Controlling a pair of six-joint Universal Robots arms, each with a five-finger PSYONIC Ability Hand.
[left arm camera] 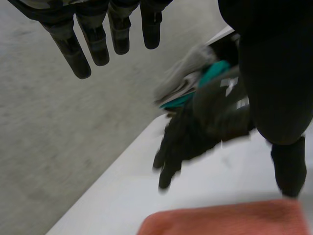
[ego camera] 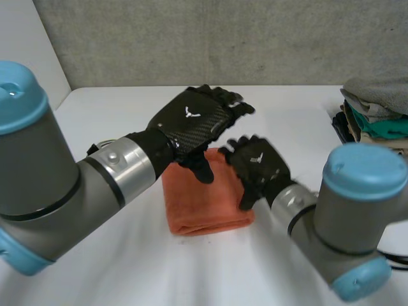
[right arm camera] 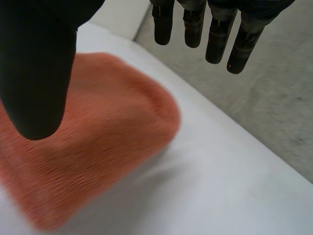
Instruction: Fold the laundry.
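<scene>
Orange cloth (ego camera: 204, 197) lies folded on the white surface (ego camera: 115, 115), its long axis running from your near side toward the far wall and its thick folded edge at the near end. Your left hand (ego camera: 191, 121) hangs over the cloth's far end, fingers (left arm camera: 93, 41) straight and apart, holding nothing. Your right hand (ego camera: 258, 167) is above the cloth's right edge, fingers (right arm camera: 215, 34) straight and clear of the thumb, holding nothing. A stack of folded laundry (ego camera: 376, 108) sits well right of the cloth.
</scene>
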